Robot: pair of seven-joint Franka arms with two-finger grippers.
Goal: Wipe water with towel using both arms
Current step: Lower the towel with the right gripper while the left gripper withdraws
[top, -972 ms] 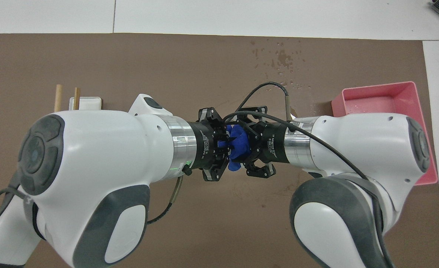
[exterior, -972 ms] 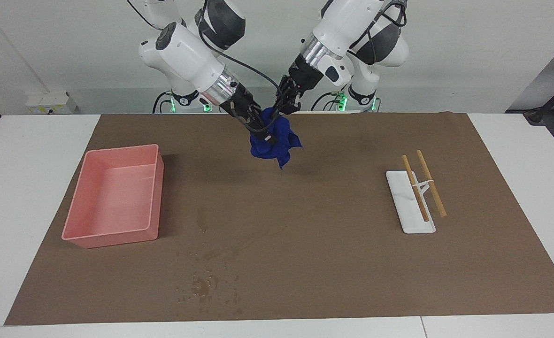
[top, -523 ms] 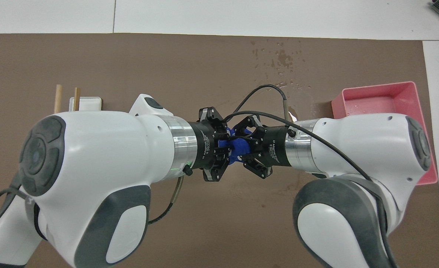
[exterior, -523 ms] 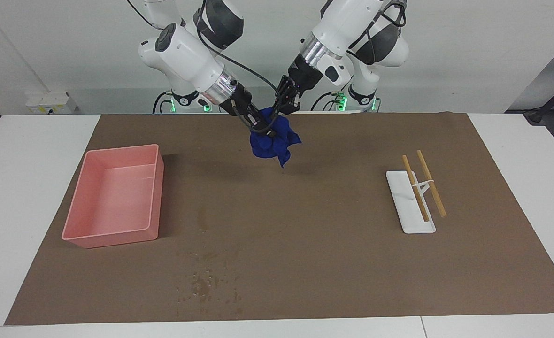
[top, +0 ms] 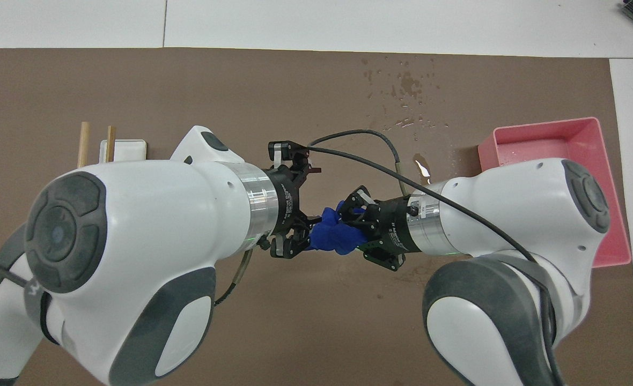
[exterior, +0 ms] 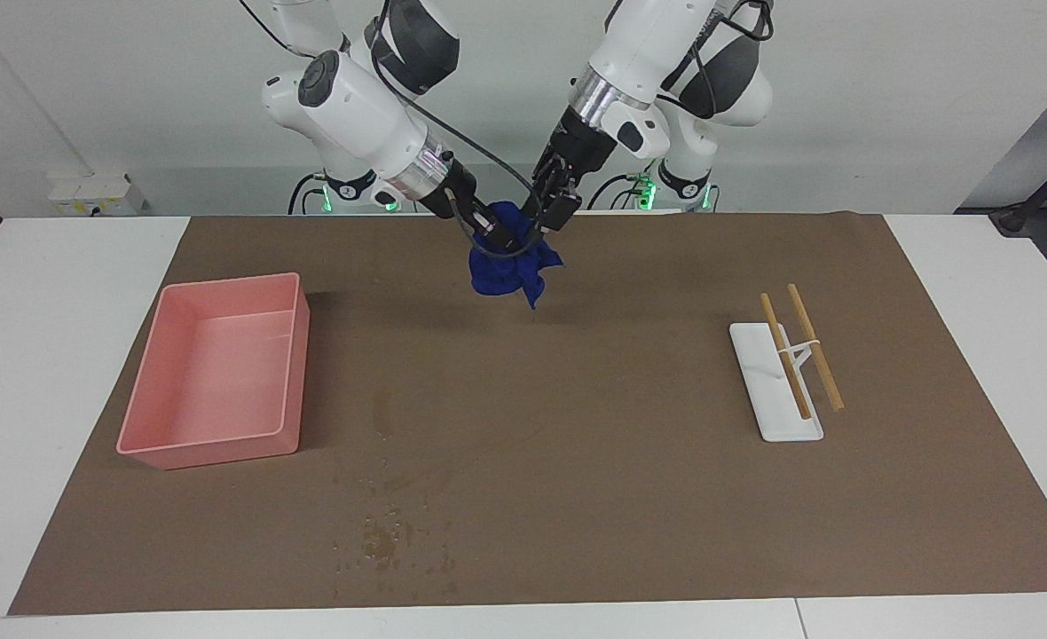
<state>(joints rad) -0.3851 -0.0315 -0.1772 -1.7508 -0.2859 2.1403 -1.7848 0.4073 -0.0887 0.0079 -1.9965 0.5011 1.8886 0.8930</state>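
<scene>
Since a second ago the left gripper (top: 295, 206) has spread its fingers wide and let go, while the right gripper (top: 360, 228) has clamped on the towel (top: 333, 238) — a blue bunch hanging from its fingertips above the mat (exterior: 630, 497), well apart from the water (exterior: 390, 537).

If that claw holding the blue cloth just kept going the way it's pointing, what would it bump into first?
The right gripper, shut on the towel, points down toward the left arm's end; likely the bare brown mat first. The open left gripper is close beside its line, so depth is uncertain.
</scene>
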